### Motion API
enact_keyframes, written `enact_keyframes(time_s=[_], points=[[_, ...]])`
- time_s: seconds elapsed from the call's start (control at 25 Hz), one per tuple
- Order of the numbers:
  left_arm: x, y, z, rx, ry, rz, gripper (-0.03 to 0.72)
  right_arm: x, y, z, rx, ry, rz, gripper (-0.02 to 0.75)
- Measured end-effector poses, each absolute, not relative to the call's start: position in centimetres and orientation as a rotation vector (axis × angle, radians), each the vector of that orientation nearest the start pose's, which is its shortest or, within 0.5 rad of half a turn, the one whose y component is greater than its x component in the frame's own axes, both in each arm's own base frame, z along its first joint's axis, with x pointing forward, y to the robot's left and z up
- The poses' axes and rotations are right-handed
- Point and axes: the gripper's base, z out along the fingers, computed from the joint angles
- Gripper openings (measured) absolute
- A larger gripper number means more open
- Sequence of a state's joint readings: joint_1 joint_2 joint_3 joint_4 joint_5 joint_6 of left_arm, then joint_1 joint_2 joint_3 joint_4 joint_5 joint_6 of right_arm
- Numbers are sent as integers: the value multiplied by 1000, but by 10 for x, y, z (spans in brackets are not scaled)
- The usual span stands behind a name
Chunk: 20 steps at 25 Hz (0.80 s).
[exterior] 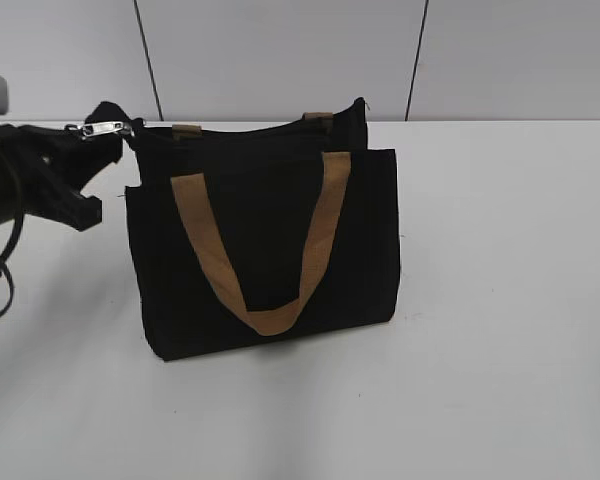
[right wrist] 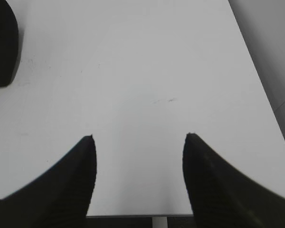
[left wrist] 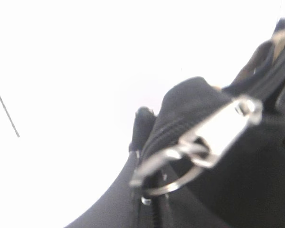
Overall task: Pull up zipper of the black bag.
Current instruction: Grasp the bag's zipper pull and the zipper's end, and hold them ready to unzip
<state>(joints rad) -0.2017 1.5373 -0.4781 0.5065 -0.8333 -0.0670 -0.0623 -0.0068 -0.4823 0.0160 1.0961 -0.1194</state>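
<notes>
A: Where did the job stand then?

B: Nearest the left tool [exterior: 98, 135] sat the small silver metal pull tab [left wrist: 218, 133], blurred and filling the wrist view, with a thin steel ring [left wrist: 173, 183] hanging just beneath it. The black zipper line [left wrist: 168, 130] ran away from that tool toward the far end of the boxy black fabric bag [exterior: 270, 250]. In the exterior view the tab lay right at the tool's tip, at the bag's corner.

A: Was it clamped on the tab?

B: Yes; the left tool's fingers were shut on it. I judged the grip had only just been taken.

A: And the other one?

B: The right tool [right wrist: 138, 175] stood spread wide apart over bare white counter [right wrist: 147, 71], gripping nothing, the bag well off to its side.

A: Next?

B: It probably called for a steady draw along the zipper line, and maybe the idle tool bracing the bag beyond the hanging tan webbing strap [exterior: 265, 260].
</notes>
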Motion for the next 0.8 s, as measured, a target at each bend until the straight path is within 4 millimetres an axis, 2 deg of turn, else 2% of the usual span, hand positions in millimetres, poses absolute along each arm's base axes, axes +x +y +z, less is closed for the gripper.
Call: enact_keyframes(time_s=[0.12,0.24,0.48,0.8], points=[[251,-83,219,676,1571,-226,13,-5,2,270,-61,2091,-91,452],[245,-83,233,679,1524,-213,13,-5,2,270,-61,2091,-91,452],[240,-90,237,705,1511,-227,13,-5,2,270,-61,2091,-91,452],[238,-90,242,638,1523,-287,13,-5,3,270,-82,2089,-54,452]])
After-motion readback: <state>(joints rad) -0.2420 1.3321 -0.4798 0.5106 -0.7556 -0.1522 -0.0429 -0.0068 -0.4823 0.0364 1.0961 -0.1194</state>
